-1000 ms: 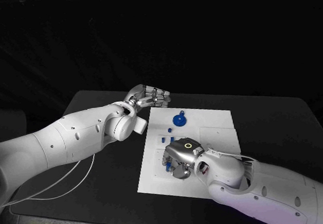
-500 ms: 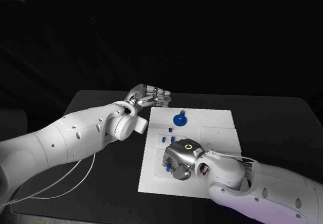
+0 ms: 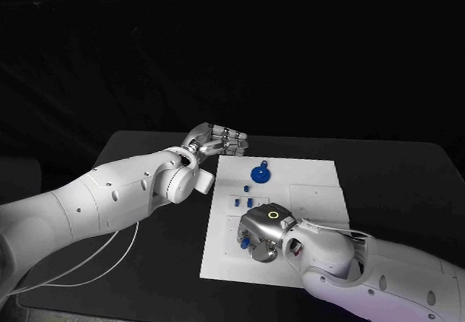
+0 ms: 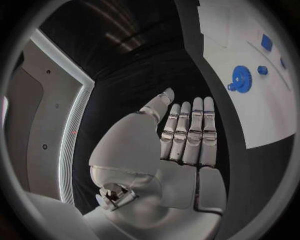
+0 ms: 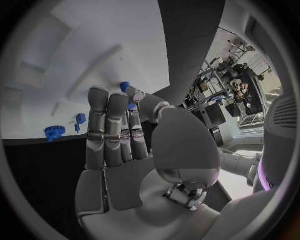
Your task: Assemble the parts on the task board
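The white task board [image 3: 304,193] lies mid-table. A blue gear [image 3: 259,175] stands at its far left, with a small blue peg [image 3: 243,187] and flat blue pieces [image 3: 242,200] just nearer. My right hand [image 3: 261,233] hovers low over the board's near left part. In the right wrist view its thumb presses against a finger, pinching a small blue part [image 5: 125,86]. The gear [image 5: 54,131] and peg [image 5: 80,118] lie beyond it. My left hand [image 3: 218,140] hangs off the board's far left corner, fingers straight, holding nothing. The gear [image 4: 241,79] shows past it.
The black table [image 3: 405,171] extends to the right of the board and to its left under my left arm. A white cable [image 3: 90,264] hangs below the left arm. The board has raised white blocks and slots [image 5: 44,75].
My right hand has edged slightly toward the near side of the board. The left hand and the blue parts on the board have stayed where they were.
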Action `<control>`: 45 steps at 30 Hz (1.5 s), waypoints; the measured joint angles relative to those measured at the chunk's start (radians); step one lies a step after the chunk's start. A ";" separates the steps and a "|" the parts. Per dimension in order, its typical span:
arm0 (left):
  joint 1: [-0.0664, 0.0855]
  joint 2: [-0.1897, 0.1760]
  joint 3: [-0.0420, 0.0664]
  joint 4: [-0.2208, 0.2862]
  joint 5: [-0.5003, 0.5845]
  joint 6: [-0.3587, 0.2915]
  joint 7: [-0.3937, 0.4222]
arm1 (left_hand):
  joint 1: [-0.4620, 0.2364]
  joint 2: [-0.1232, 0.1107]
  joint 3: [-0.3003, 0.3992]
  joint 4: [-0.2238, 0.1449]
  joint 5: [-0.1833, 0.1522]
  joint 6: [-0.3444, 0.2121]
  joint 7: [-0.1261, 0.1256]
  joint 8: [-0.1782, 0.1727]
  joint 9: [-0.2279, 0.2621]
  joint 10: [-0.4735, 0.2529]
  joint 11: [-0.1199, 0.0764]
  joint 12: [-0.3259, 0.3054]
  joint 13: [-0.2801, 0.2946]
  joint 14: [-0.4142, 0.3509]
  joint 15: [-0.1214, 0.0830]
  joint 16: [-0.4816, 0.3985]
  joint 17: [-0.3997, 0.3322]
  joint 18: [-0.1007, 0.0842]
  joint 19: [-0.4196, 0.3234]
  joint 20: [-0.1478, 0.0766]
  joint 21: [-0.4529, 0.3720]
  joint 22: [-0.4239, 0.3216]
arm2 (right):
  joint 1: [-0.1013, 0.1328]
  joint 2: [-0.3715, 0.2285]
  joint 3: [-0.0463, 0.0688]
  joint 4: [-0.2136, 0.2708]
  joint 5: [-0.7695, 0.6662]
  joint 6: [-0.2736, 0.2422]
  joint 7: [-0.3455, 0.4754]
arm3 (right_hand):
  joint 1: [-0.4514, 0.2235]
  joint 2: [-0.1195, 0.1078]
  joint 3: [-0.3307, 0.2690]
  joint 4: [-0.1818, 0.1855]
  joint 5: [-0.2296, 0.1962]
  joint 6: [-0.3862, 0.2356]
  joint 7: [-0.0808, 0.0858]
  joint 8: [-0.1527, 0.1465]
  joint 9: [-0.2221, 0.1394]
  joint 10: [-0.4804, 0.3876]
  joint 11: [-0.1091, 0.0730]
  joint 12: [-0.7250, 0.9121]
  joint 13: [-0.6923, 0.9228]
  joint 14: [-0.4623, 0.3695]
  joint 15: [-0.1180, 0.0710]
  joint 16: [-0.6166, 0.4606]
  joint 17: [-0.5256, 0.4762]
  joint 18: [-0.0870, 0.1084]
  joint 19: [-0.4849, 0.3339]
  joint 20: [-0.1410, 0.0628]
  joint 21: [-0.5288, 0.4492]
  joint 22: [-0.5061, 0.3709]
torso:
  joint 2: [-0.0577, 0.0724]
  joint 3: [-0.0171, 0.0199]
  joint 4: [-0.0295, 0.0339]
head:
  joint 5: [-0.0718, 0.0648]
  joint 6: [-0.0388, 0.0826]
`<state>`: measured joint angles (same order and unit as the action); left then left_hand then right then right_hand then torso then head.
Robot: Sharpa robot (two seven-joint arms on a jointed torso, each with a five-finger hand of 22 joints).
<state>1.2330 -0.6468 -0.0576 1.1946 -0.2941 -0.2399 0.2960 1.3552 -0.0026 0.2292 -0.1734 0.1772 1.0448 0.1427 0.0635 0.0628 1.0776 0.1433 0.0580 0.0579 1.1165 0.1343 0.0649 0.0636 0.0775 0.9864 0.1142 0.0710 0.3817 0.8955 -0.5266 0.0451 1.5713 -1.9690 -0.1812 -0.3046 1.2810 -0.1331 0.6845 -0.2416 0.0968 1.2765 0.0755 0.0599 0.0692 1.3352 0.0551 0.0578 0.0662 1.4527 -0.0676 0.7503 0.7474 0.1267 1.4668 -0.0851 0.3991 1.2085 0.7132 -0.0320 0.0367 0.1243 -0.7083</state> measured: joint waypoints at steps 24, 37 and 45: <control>0.000 -0.002 -0.001 0.000 0.000 0.001 -0.004 | 0.000 0.000 -0.003 0.003 0.000 0.000 0.000 0.000 0.000 -0.004 0.004 0.000 0.000 0.000 0.000 0.000 0.000 0.000 0.000 0.000 0.000 -0.005 | -0.004 -0.013 -0.011 -0.010 0.046 -0.041 0.011 | 0.003 -0.079 -0.281 0.129 0.030 -0.204 0.011 0.004 -0.005 -0.211 0.033 0.006 -0.006 0.000 0.036 0.002 -0.047 0.043 -0.002 0.037 -0.083 -0.105 | 0.000 0.0010 -0.0001 | -0.003 -0.001; 0.000 -0.005 -0.001 0.001 0.000 0.001 -0.006 | 0.000 0.000 -0.003 0.003 0.000 0.000 0.000 0.000 0.000 -0.004 0.004 0.000 0.000 0.000 0.000 0.000 0.000 0.000 0.000 0.000 0.000 -0.005 | -0.004 -0.070 -0.001 0.045 0.082 -0.111 0.016 | 0.013 -0.079 -0.252 0.150 0.012 -0.200 0.014 0.004 -0.005 -0.195 0.023 0.006 -0.006 0.000 0.036 0.006 -0.058 0.043 -0.002 0.037 -0.068 -0.135 | 0.000 0.0012 -0.0001 | -0.009 0.001; 0.000 -0.013 -0.001 0.003 0.000 0.001 -0.006 | 0.003 0.003 -0.003 0.003 0.000 0.000 0.000 0.000 0.000 -0.004 0.004 0.000 0.000 0.000 0.000 0.000 0.000 0.000 0.000 0.000 0.000 -0.007 | 0.005 -0.168 0.091 0.098 0.170 -0.139 0.024 | -0.028 -0.074 -0.190 0.202 0.016 -0.130 0.022 0.004 -0.002 -0.072 -0.006 0.006 -0.004 -0.003 0.026 0.007 -0.057 0.042 0.000 0.034 -0.052 -0.139 | 0.000 0.0010 -0.0017 | -0.027 0.006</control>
<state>1.2328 -0.6594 -0.0584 1.1972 -0.2945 -0.2387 0.2897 1.3583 0.0004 0.2264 -0.1707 0.1771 1.0448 0.1427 0.0635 0.0629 1.0740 0.1469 0.0580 0.0579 1.1165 0.1343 0.0649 0.0636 0.0774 0.9863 0.1141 0.0710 0.3748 0.9005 -0.6947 0.1362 1.6691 -1.7986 -0.3200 -0.2805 1.2525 -0.2074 0.4950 -0.0396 0.1125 1.1469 0.0978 0.0640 0.0673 1.2633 0.0494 0.0637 0.0619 1.4497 -0.0413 0.7568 0.6907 0.1689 1.4672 -0.0513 0.3471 1.0692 0.7131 -0.0311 0.0350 0.0968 -0.7019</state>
